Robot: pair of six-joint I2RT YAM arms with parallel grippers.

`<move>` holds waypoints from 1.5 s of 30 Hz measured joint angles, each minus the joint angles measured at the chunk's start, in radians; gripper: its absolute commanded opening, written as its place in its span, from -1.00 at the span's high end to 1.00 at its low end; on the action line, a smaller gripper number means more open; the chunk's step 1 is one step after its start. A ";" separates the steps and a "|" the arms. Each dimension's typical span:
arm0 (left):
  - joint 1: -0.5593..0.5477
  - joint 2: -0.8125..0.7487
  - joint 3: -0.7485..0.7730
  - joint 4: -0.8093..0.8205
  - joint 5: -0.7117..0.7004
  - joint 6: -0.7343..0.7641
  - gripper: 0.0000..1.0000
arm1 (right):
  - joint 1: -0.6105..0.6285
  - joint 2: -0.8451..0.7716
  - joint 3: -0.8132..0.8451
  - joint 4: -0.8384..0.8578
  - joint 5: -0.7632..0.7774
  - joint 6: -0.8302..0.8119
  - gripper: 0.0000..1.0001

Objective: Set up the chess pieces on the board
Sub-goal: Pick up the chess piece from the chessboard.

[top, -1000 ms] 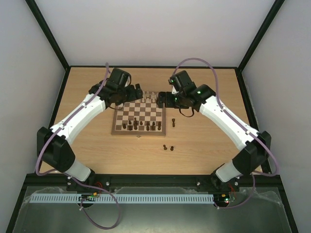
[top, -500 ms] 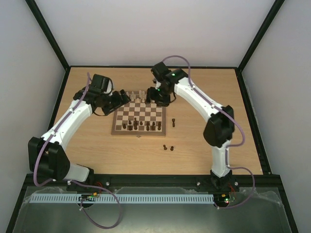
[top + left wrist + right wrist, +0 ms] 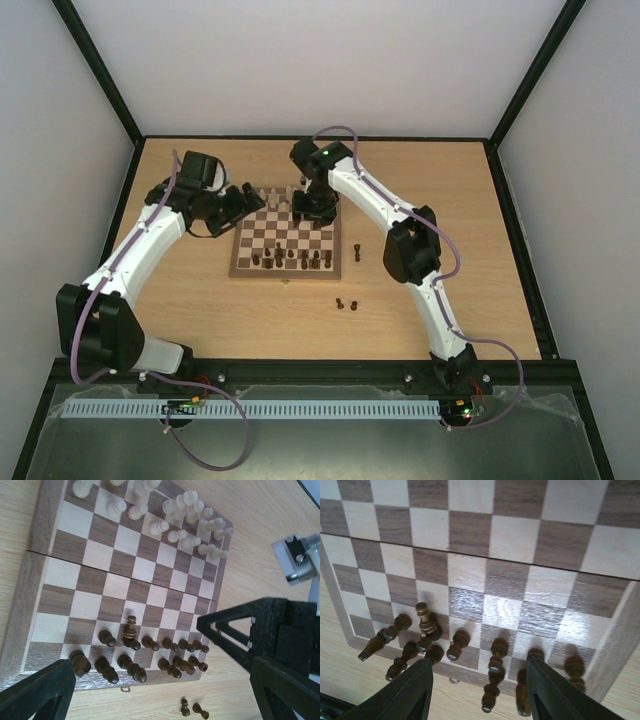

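The right claw (image 3: 479, 669) hangs part-spread and empty over the board (image 3: 520, 535), facing the dark pieces (image 3: 457, 645) crowded, some toppled, along its near edge. The left claw (image 3: 135, 642) hovers wide open at the far-left corner, likely keeping clear; three more sit out on the bench (image 3: 450, 280).

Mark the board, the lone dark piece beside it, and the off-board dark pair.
board (image 3: 290, 235): top view, bare centre square.
lone dark piece (image 3: 358, 250): top view, middle.
dark pair (image 3: 340, 303): top view, left piece.

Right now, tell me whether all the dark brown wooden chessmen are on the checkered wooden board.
No: three dark brown wooden chessmen sit on the light wood tabletop, off the checkered wooden chessboard.
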 measured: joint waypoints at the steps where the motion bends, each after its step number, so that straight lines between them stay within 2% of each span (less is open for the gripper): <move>1: 0.006 0.000 0.000 0.000 0.003 0.002 -0.98 | 0.009 0.003 0.002 0.001 0.002 0.003 -0.06; 14: 0.129 -0.023 -0.041 0.000 0.066 0.060 -0.97 | 0.132 0.037 0.014 0.117 0.043 0.123 0.15; 25: 0.142 -0.068 -0.079 0.002 0.097 0.082 -0.96 | 0.161 0.088 0.016 0.163 0.096 0.185 0.30; 45: 0.171 -0.079 -0.092 0.002 0.115 0.108 -0.93 | 0.164 0.149 0.039 0.205 0.127 0.208 0.33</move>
